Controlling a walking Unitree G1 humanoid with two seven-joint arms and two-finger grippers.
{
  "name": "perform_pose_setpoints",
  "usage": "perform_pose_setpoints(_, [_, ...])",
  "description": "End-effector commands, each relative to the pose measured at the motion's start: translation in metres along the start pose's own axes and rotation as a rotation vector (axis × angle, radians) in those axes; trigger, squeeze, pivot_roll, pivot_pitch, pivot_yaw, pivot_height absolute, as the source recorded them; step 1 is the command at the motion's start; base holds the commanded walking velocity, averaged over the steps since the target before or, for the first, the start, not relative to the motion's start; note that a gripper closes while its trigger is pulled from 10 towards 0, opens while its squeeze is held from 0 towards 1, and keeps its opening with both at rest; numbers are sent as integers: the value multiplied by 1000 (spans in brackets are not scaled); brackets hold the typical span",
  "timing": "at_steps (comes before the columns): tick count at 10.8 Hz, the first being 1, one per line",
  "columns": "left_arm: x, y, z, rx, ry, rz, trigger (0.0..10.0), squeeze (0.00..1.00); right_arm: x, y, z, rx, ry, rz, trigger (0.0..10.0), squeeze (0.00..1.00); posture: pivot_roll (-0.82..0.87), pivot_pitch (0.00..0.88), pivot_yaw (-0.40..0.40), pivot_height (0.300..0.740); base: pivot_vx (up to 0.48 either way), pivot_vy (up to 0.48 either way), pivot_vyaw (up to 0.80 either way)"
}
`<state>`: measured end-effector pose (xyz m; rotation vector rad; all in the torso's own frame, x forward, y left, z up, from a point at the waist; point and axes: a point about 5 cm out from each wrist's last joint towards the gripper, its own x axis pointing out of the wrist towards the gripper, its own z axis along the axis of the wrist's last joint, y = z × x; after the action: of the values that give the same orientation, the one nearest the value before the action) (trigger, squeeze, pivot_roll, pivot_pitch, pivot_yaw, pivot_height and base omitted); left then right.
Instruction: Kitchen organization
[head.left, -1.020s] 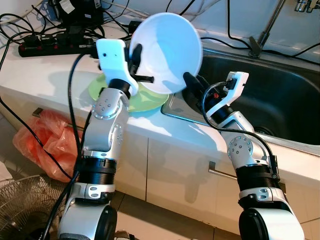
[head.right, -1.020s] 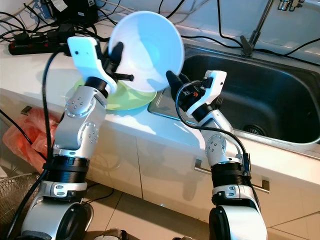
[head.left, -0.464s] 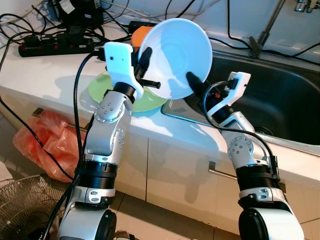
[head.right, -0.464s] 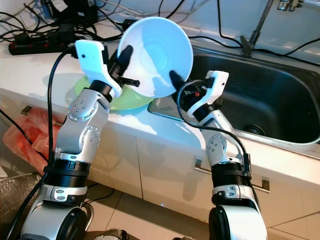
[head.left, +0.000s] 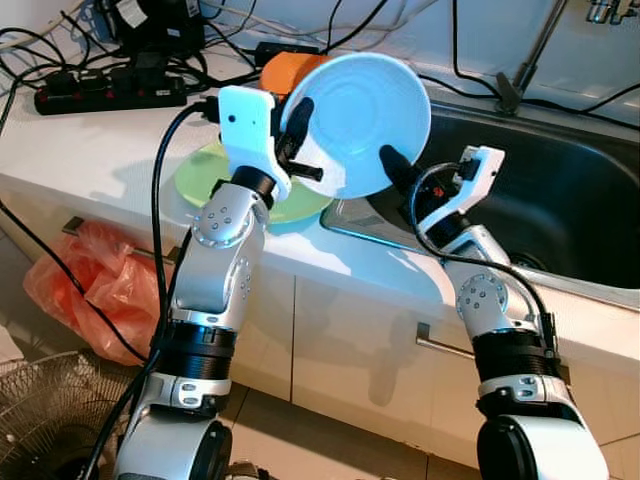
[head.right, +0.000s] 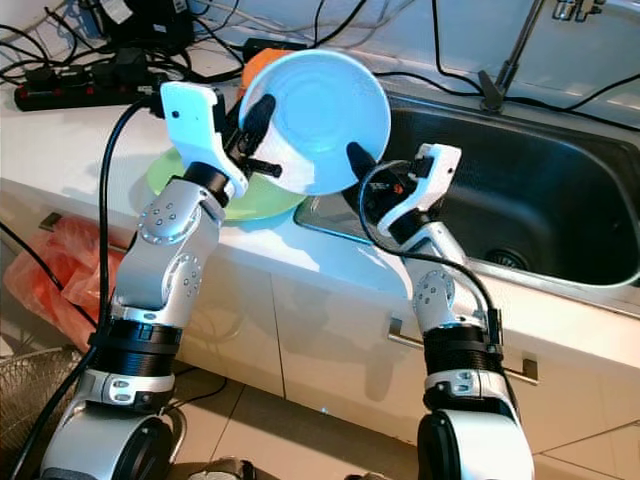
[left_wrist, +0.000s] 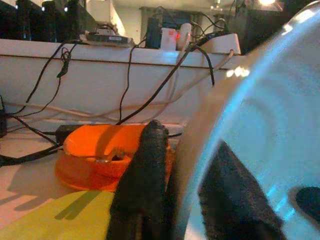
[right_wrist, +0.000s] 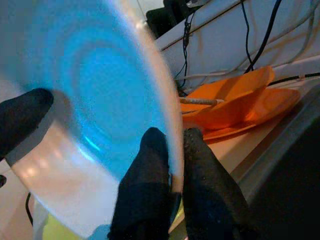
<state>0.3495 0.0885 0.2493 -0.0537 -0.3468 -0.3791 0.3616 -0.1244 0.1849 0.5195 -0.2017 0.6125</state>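
The robot held a light blue bowl (head.left: 362, 122) up in the air, in the upper middle of the left eye picture. The bowl was tipped on its side, so its open face looked at the camera. Both grippers held it at once, probably because it was big and could slip from one.

The left gripper (head.left: 292, 135) was pinched on the bowl's left edge. In the left wrist picture one black finger (left_wrist: 142, 185) sat outside the rim and the other sat inside. The right gripper (head.right: 362, 172) was pinched on the lower right edge, and the right wrist picture showed its fingers (right_wrist: 147, 185) squeezed on the rim from both sides.

Below the bowl, a green plate (head.left: 205, 175) lay flat on the white counter (head.left: 100, 150). An orange bowl (left_wrist: 97, 155) sat just behind it, near the wall. The dark sink (head.left: 560, 190) was on the right side of the picture.

I think the bowl was held over the plate so it could be stacked there, or moved to the sink. If one gripper let go too soon, it could tip and fall.
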Motion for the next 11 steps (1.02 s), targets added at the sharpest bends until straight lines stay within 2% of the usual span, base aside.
perform_pose_setpoints(1, [2, -5, 5, 4, -19, -26, 10000, 1000, 5, 5, 0, -14, 4, 20, 0, 0, 77, 60, -37, 740, 0, 0, 0])
perform_pose_setpoints(5, [2, -6, 6, 8, -23, -34, 10000, 1000, 6, -3, 5, -13, -27, -55, 0, 0, 76, 58, -37, 740, 0, 0, 0])
perform_pose_setpoints(6, [2, -6, 6, 11, -24, -37, 10000, 1000, 6, -14, 11, 2, -74, -164, 0, 0, 78, 58, -37, 740, 0, 0, 0])
perform_pose_setpoints(8, [1, -6, 7, 22, -24, -37, 10000, 1000, 3, -27, 20, 27, -133, -287, 0, 0, 78, 58, -37, 740, 0, 0, 0])
perform_pose_setpoints(9, [1, -7, 6, 38, -17, -41, 10000, 361, 0, -36, 25, 36, -173, -373, 0, 0, 78, 59, -37, 740, 0, 0, 0])
perform_pose_setpoints(10, [1, -7, 5, 44, -13, -42, 10000, 0, -5, -46, 29, 29, -202, -461, 0, 0, 78, 59, -37, 740, 0, 0, 0])
perform_pose_setpoints(11, [1, -7, 5, 45, -13, -41, 10000, 0, -10, -53, 31, 21, -221, -527, 0, 0, 78, 59, -39, 740, 0, 0, 0])
